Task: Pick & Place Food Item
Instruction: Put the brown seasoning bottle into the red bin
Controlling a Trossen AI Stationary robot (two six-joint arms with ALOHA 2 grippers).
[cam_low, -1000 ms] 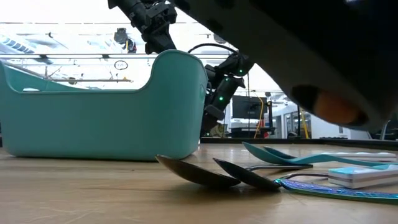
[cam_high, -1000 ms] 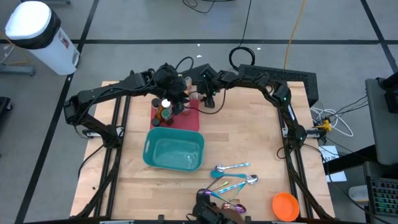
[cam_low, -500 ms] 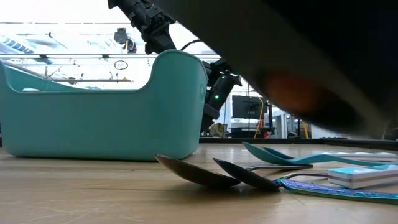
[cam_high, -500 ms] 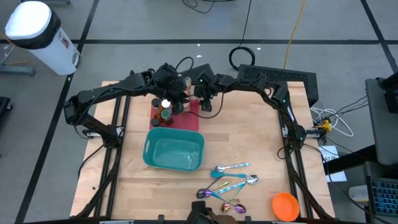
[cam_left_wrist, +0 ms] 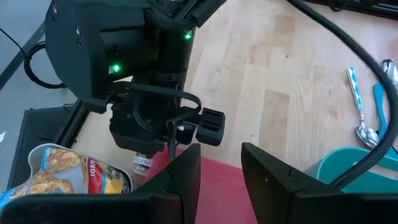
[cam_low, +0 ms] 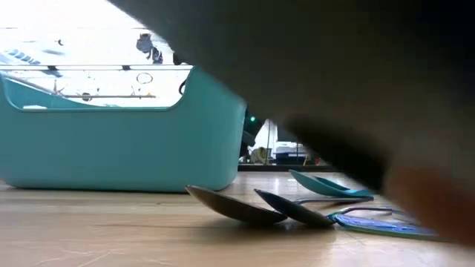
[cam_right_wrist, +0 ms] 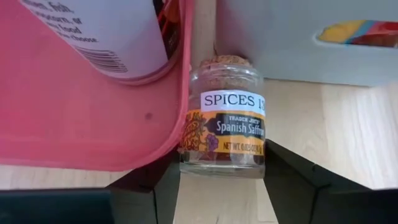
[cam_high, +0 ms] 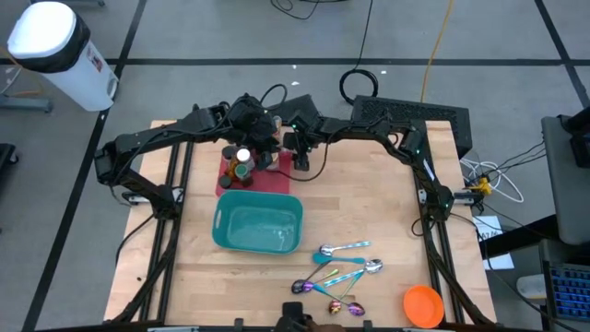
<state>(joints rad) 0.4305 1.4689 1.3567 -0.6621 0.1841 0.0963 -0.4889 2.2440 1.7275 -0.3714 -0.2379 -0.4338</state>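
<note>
Pick stage, grasp closed; placement not yet done.

Right end effector (cam_high: pixel 302 162) sits at the far edge of the red tray (cam_high: pixel 277 180), fingers straddling the corked saffron jar (cam_right_wrist: pixel 224 118) on the counter (cam_high: pixel 369 212) and now clamped on it. Left end effector (cam_left_wrist: pixel 219 171) hovers over the tray, part-open, holding nothing. Teal bin (cam_high: pixel 258 224) looks empty, so lifting and placing remain; the destination is not evident.
</note>
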